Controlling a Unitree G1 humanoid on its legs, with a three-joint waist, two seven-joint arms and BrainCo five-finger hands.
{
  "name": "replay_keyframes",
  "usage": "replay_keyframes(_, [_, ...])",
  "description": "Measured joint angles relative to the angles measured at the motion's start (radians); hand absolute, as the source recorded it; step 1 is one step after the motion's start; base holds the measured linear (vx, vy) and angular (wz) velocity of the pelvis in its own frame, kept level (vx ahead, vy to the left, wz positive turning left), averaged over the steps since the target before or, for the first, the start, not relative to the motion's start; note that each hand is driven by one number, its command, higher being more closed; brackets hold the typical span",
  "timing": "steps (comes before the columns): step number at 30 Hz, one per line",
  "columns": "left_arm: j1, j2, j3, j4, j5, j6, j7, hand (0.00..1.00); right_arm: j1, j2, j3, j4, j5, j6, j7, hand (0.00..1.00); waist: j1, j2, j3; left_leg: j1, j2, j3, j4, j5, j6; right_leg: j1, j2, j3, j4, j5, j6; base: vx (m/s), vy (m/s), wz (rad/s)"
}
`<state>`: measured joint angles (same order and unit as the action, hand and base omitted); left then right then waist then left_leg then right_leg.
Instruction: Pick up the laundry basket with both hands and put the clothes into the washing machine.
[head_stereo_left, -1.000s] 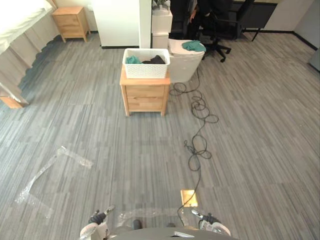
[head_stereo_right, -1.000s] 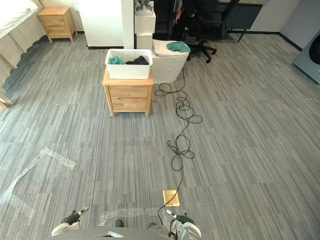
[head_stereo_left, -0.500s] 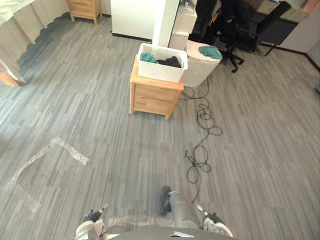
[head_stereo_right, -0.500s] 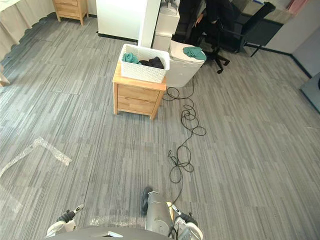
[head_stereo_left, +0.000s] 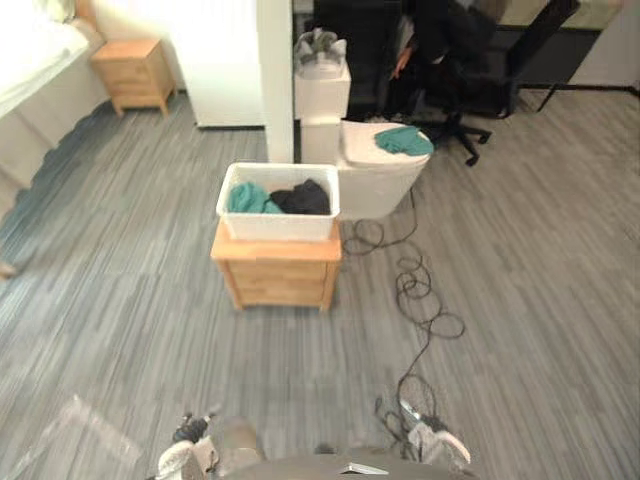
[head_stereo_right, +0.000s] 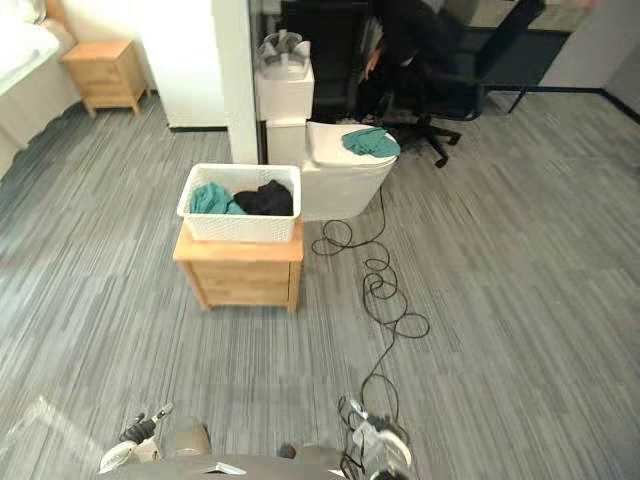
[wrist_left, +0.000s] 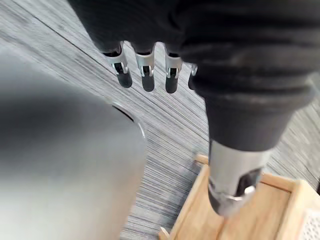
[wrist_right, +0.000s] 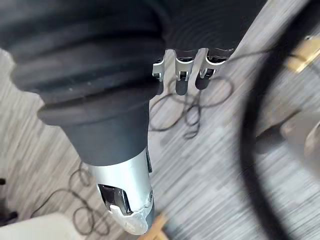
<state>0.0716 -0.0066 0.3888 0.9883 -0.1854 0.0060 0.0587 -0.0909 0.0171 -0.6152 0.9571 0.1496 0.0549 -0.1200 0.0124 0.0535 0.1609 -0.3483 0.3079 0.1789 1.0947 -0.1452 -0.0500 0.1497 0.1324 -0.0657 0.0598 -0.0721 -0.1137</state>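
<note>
A white laundry basket holding teal and black clothes sits on a small wooden nightstand in the middle of the room. Right beside it stands a white toilet with a teal cloth on its lid. My left hand and right hand hang low at the bottom edge, well short of the basket. In the left wrist view my left hand has straight fingers and holds nothing, with the nightstand past it. My right hand is likewise straight-fingered and empty above the floor.
A white pillar and a white pedestal stand behind the basket. A person sits on a black office chair at the back right. A second nightstand and a bed are at the far left.
The camera has moved forward and swung: the basket and nightstand now appear larger and nearer. Both hands stay low at the bottom edge, empty.
</note>
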Motion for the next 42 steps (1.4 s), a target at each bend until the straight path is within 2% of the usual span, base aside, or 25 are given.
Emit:
replay_keyframes(1, [-0.004,-0.002,0.0,0.001,-0.005,-0.001,0.0,0.0,-0.021,-0.004,0.015,-0.001,0.0,-0.004,0.0,0.0,0.003,0.01,0.006,-0.029,-0.003,0.026,-0.065,-0.009,0.0,0.022,0.002,0.016,-0.019,-0.002,0.001,0.6,-0.004,-0.96])
replay_keyframes(2, [-0.003,-0.002,0.001,0.004,-0.009,-0.007,0.001,0.0,-0.05,-0.013,0.046,-0.007,0.0,-0.005,0.0,0.0,0.013,0.018,0.015,-0.042,-0.012,0.101,-0.267,-0.005,0.004,0.065,-0.003,0.055,-0.041,-0.019,0.003,0.49,0.06,-0.71])
replay_keyframes(5, [0.039,-0.001,0.003,0.011,-0.007,-0.007,0.004,0.0,-0.014,-0.017,0.08,-0.039,-0.001,-0.01,0.002,0.0,0.014,0.02,0.014,0.03,-0.115,0.172,-0.826,0.113,0.021,0.176,-0.012,0.093,-0.031,-0.131,0.032,0.59,0.185,-0.39])
replay_keyframes(6, [0.047,0.0,0.004,0.013,-0.005,-0.006,0.004,0.0,-0.008,-0.022,0.08,-0.039,-0.001,-0.01,0.002,0.0,0.012,0.018,0.012,0.033,-0.127,0.166,-0.836,0.121,0.037,0.189,-0.014,0.103,-0.017,-0.159,0.037,0.57,0.271,-0.41])
replay_keyframes(7, [0.068,0.005,0.017,0.025,-0.004,-0.001,0.004,0.0,0.005,-0.022,0.08,-0.039,-0.001,-0.011,0.002,0.0,0.017,0.002,0.004,0.038,-0.157,0.146,-0.806,0.19,0.12,0.201,-0.037,0.131,0.032,-0.215,0.06,0.49,0.246,-0.45])
replay_keyframes(8, [0.08,0.005,0.042,0.034,-0.002,0.003,0.008,0.0,0.02,-0.02,0.08,-0.037,-0.001,-0.012,0.001,0.0,0.017,-0.017,-0.005,0.047,-0.165,0.156,-0.79,0.225,0.132,0.19,-0.058,0.15,0.089,-0.239,0.087,0.62,0.313,-0.38])
replay_keyframes(9, [0.083,0.025,0.042,0.057,0.009,0.009,0.013,0.0,0.045,-0.015,0.075,-0.033,-0.001,-0.013,0.001,0.0,0.017,-0.052,-0.019,0.07,-0.199,0.179,-0.809,0.192,0.13,0.135,-0.09,0.16,0.218,-0.24,0.1,0.5,0.253,-0.2])
replay_keyframes(10, [0.081,0.029,0.042,0.057,0.016,0.012,0.019,0.0,0.052,-0.007,0.064,-0.029,-0.001,-0.013,0.001,0.0,0.019,-0.067,-0.024,0.087,-0.216,0.186,-0.831,0.185,0.127,0.096,-0.099,0.165,0.305,-0.233,0.117,0.73,0.37,-0.05])
replay_keyframes(11, [0.075,0.041,0.038,0.059,0.026,0.015,0.025,0.0,0.067,0.002,0.033,-0.009,-0.001,-0.015,0.002,0.0,0.012,-0.084,-0.026,0.13,-0.245,0.185,-0.86,0.17,0.133,0.026,-0.109,0.161,0.479,-0.181,0.198,0.7,0.341,0.11])
replay_keyframes(12, [0.057,0.053,0.024,0.059,0.041,0.018,0.026,0.0,0.089,0.017,0.007,0.014,-0.001,-0.015,0.002,0.0,0.0,-0.091,-0.026,0.179,-0.267,0.168,-0.873,0.142,0.137,-0.028,-0.113,0.165,0.633,-0.081,0.315,0.57,0.272,0.3])
replay_keyframes(13, [0.048,0.061,0.008,0.059,0.042,0.019,0.027,0.0,0.104,0.027,0.0,0.018,0.0,-0.014,0.002,0.0,-0.007,-0.089,-0.025,0.2,-0.272,0.155,-0.871,0.129,0.138,-0.051,-0.118,0.163,0.713,-0.048,0.364,0.4,0.156,0.49])
replay_keyframes(14, [0.034,0.069,-0.021,0.058,0.042,0.019,0.029,0.0,0.129,0.044,-0.014,0.019,0.002,-0.011,0.006,0.0,-0.011,-0.088,-0.025,0.249,-0.282,0.144,-0.875,0.104,0.133,-0.112,-0.13,0.144,0.857,-0.036,0.387,0.35,0.103,0.37])
replay_keyframes(15, [0.019,0.068,-0.033,0.053,0.042,0.019,0.029,0.0,0.133,0.042,-0.018,0.008,0.0,-0.012,0.005,0.0,-0.013,-0.084,-0.022,0.273,-0.286,0.14,-0.881,0.093,0.129,-0.145,-0.142,0.13,0.914,-0.039,0.384,0.55,0.14,0.46])
replay_keyframes(16, [-0.026,0.057,-0.055,0.052,0.043,0.018,0.03,0.0,0.144,0.05,-0.017,-0.002,0.008,-0.017,0.004,0.0,-0.028,-0.075,-0.018,0.357,-0.295,0.119,-0.938,0.085,0.118,-0.252,-0.213,0.047,0.972,-0.099,0.326,0.47,0.086,0.23])
replay_keyframes(17, [-0.047,0.052,-0.058,0.048,0.043,0.017,0.03,0.0,0.145,0.052,-0.016,-0.012,0.015,-0.023,0.003,0.0,-0.027,-0.077,-0.02,0.395,-0.288,0.121,-0.963,0.077,0.105,-0.301,-0.256,0.007,0.914,-0.14,0.264,0.39,0.028,0.17])
replay_keyframes(19, [-0.066,0.027,-0.038,0.044,0.038,0.015,0.037,0.0,0.153,0.061,-0.014,-0.038,0.023,-0.026,-0.001,0.0,-0.028,-0.074,-0.02,0.443,-0.26,0.119,-0.972,0.054,0.072,-0.327,-0.275,-0.004,0.687,-0.16,0.222,0.25,-0.092,0.0])
replay_keyframes(21, [-0.063,0.008,-0.031,0.043,0.029,0.013,0.041,0.0,0.159,0.062,-0.006,-0.037,0.022,-0.029,-0.007,0.0,-0.028,-0.079,-0.027,0.462,-0.243,0.121,-0.973,0.039,0.047,-0.304,-0.274,0.006,0.436,-0.091,0.196,0.2,-0.179,0.1])
replay_keyframes(23, [-0.055,-0.009,0.009,0.028,0.004,0.008,0.047,0.0,0.158,0.063,0.025,-0.032,0.021,-0.025,-0.024,0.0,-0.015,-0.105,-0.044,0.464,-0.248,0.118,-0.971,0.025,0.017,-0.275,-0.301,0.0,0.278,0.091,0.191,0.25,-0.337,0.03])
replay_keyframes(24, [-0.043,-0.014,0.032,0.022,-0.019,0.008,0.051,0.0,0.157,0.069,0.044,-0.036,0.02,-0.024,-0.026,0.0,-0.005,-0.11,-0.061,0.462,-0.233,0.116,-0.965,0.011,-0.009,-0.235,-0.291,-0.008,0.21,0.045,0.216,0.25,-0.369,-0.03])
replay_keyframes(25, [-0.035,-0.021,0.043,0.023,-0.029,0.008,0.052,0.0,0.155,0.066,0.055,-0.04,0.02,-0.024,-0.03,0.0,-0.004,-0.096,-0.067,0.458,-0.22,0.117,-0.965,0.007,-0.02,-0.22,-0.279,-0.018,0.173,0.036,0.215,0.23,-0.351,0.0])
replay_keyframes(28, [-0.028,-0.078,0.067,0.021,-0.106,0.003,0.074,0.0,0.161,0.033,0.065,-0.15,0.028,-0.019,-0.053,0.0,-0.015,-0.021,-0.1,0.469,-0.155,0.132,-1.037,0.052,-0.061,-0.167,-0.22,-0.088,0.061,0.052,0.192,0.21,-0.234,0.36])
replay_keyframes(29, [-0.028,-0.082,0.067,0.019,-0.136,0.002,0.079,0.0,0.161,0.031,0.075,-0.19,0.046,-0.02,-0.066,0.0,-0.012,-0.016,-0.1,0.483,-0.148,0.131,-1.053,0.061,-0.069,-0.155,-0.211,-0.091,0.052,0.052,0.189,0.13,-0.141,0.28])
replay_keyframes(34, [0.004,-0.06,0.094,-0.108,-0.262,-0.015,0.128,0.0,0.171,0.034,0.146,-0.594,0.078,-0.056,-0.113,0.0,-0.011,-0.041,-0.1,0.495,-0.133,0.133,-1.103,0.094,-0.082,-0.143,-0.18,-0.099,0.009,0.059,0.173,0.02,-0.063,0.02])
replay_keyframes(38, [0.027,0.015,0.187,-0.267,-0.259,-0.023,0.19,0.0,0.236,0.043,0.163,-0.814,0.078,-0.083,-0.142,0.0,-0.021,-0.062,-0.091,0.469,-0.134,0.126,-1.1,0.093,-0.081,-0.152,-0.179,-0.099,-0.015,0.069,0.173,0.02,-0.003,0.04])
replay_keyframes(42, [0.03,0.05,0.231,-0.393,-0.212,-0.038,0.223,0.0,0.269,0.047,0.202,-0.946,0.076,-0.102,-0.15,0.0,-0.037,-0.052,-0.085,0.464,-0.142,0.127,-1.101,0.09,-0.077,-0.152,-0.186,-0.098,-0.024,0.072,0.176,0.03,0.015,-0.01])
